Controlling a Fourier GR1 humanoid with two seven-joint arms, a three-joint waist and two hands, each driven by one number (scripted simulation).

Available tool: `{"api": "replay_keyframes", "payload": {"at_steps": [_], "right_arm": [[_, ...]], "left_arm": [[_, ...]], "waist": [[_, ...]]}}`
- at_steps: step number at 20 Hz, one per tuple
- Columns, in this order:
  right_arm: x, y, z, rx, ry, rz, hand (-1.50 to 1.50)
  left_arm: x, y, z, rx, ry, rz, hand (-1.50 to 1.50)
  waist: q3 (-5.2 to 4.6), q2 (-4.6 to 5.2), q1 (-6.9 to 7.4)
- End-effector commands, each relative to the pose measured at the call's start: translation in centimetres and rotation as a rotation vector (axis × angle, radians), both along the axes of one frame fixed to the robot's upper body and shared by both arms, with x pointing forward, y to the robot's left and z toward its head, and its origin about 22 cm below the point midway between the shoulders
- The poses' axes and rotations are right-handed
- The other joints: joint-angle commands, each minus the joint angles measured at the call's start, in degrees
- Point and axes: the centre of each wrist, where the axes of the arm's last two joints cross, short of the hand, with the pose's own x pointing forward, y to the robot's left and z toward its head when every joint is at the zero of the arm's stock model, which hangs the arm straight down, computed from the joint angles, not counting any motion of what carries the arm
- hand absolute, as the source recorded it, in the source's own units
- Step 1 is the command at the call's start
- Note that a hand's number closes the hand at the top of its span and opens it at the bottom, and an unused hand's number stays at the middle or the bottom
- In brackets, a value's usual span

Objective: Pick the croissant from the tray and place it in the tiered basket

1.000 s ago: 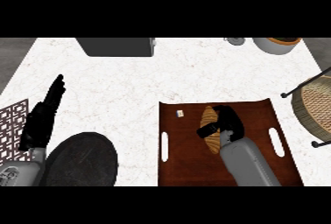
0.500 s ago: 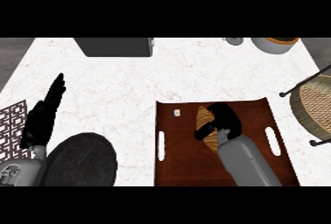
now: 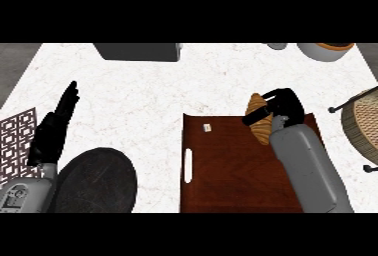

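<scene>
Curling its fingers round the croissant at the far edge of the tray, the right hand has the pickup done, I judge, leaving carriage rightward from the tray to the tiered basket, while the left hand rests open, well left of the tray.

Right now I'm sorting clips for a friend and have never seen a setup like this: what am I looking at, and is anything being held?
This is a view from a humanoid robot's head, looking steeply down at a white kitchen counter. The two grey forearms coming in from the bottom end in black hands. The right hand is curled round a croissant, holding it at the far edge of a brown tray. The left hand rests open near the left edge, fingers straight. A dark round plate lies beside it. At the right edge is part of the wicker tiered basket, where the croissant should go.
</scene>
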Motion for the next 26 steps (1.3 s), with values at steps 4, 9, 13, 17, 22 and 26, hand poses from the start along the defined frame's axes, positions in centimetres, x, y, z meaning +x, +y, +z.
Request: {"api": "replay_keyframes", "payload": {"at_steps": [4,9,13,17,22,26], "right_arm": [[4.8,-7.5,7.8,-0.155,-0.269,-0.480,1.50],[6.3,-9.9,12.6,-0.406,-0.442,-0.615,1.50],[7.3,-10.2,15.5,-0.549,-0.519,-0.689,1.50],[8.3,-9.3,18.9,-0.681,-0.493,-0.752,1.50],[9.2,-10.0,19.9,-0.769,-0.352,-0.788,1.50],[9.5,-10.1,22.1,-0.703,-0.418,-0.792,1.50]], "left_arm": [[0.7,-1.0,1.0,0.006,-0.027,-0.040,0.00],[1.0,-2.1,0.6,0.005,-0.018,-0.073,0.00],[1.2,-1.4,0.5,0.018,-0.005,-0.074,0.00],[1.3,-1.6,0.4,0.014,-0.010,-0.068,0.00],[1.0,-1.9,0.1,0.003,0.009,-0.057,0.00],[0.6,-0.7,0.3,0.016,0.002,-0.037,0.00]], "waist": [[-0.03,1.21,3.16],[-0.25,1.16,3.87],[-0.17,1.12,4.17],[-0.18,0.54,3.79],[-0.02,0.26,2.86],[0.07,0.20,2.82]]}}
